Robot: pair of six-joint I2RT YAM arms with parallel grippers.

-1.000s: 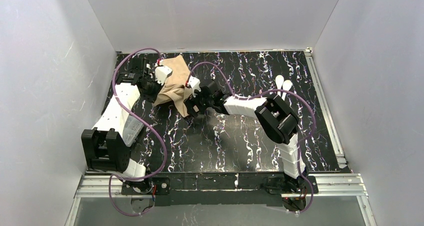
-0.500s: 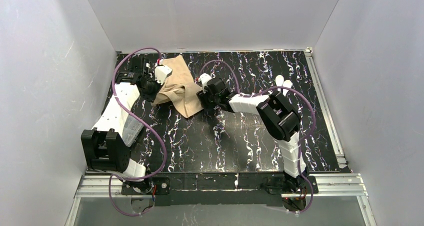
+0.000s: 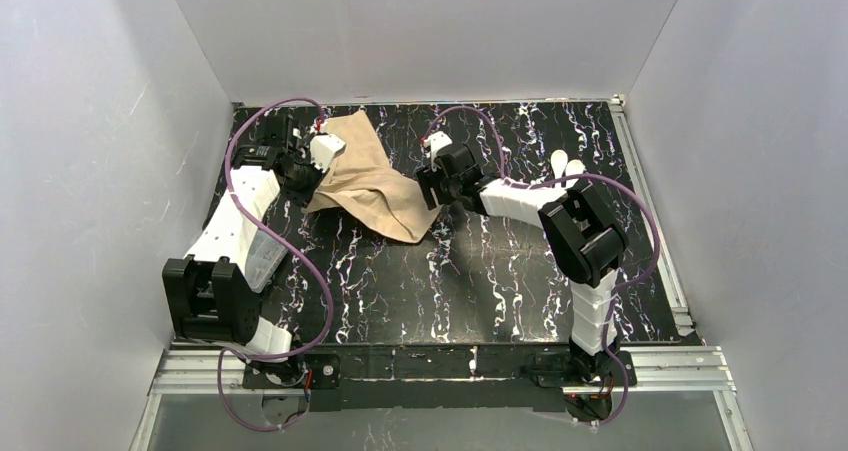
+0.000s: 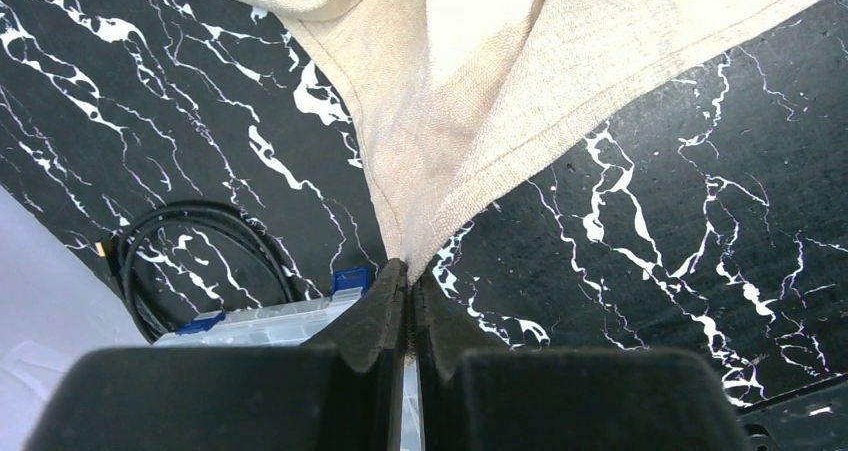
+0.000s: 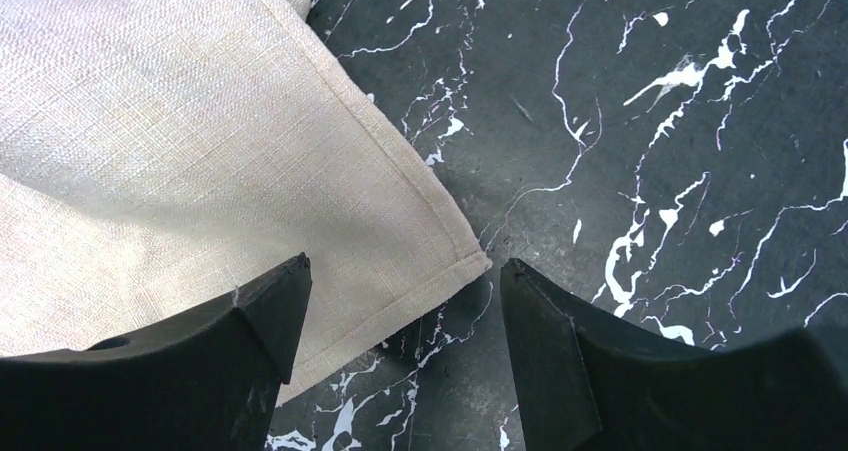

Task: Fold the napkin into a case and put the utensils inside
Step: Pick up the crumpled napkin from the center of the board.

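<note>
The beige napkin (image 3: 372, 183) lies crumpled and partly spread at the back left of the table. My left gripper (image 3: 312, 163) is shut on one of its corners, and the cloth (image 4: 480, 91) fans out from the pinched tips (image 4: 410, 271). My right gripper (image 3: 432, 193) is open and empty. It hovers over the napkin's right corner (image 5: 468, 262), which lies flat on the table between the jaws, with the cloth (image 5: 180, 141) under the left finger. Two white utensils (image 3: 566, 168) lie at the back right, behind the right arm.
A clear plastic compartment box (image 3: 262, 256) sits by the left arm; it also shows in the left wrist view (image 4: 260, 319), with a black cable (image 4: 165, 233) beside it. White walls enclose the black marbled table (image 3: 450, 291) on three sides.
My right gripper has moved right and back. The napkin's lower right corner has gone with it, so the cloth is spread further to the right. The left arm has not moved.
</note>
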